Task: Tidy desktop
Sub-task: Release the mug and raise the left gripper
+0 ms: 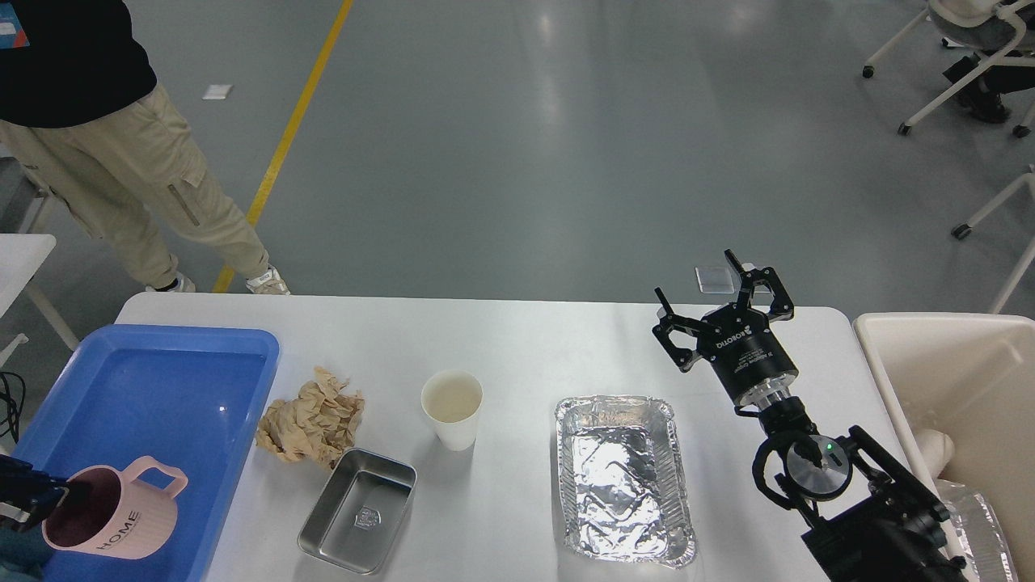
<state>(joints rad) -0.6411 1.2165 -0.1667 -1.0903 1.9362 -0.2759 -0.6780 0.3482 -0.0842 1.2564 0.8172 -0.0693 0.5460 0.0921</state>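
1. Desktop (pixel 517 339): white tabletop spanning the lower half of the view.
2. Blue tray (pixel 154 380): lies at the desktop's left end.
3. Right gripper (pixel 720 311): raised above the desktop's far right part, fingers spread apart, holding nothing.
4. Foil tray (pixel 623 477): lies just left of the right arm.
5. Steel tray (pixel 357 509): near the front edge, beside the crumpled brown paper (pixel 311 416).
6. Pink mug (pixel 113 517): tilted over the blue tray's near-left corner; left gripper (pixel 36 501) at its rim, grip cannot be told.
7. Paper cup (pixel 453 406): upright, mid-desktop.

"home" on the pink mug (pixel 113 521), "robotiq" on the right hand (pixel 722 312)
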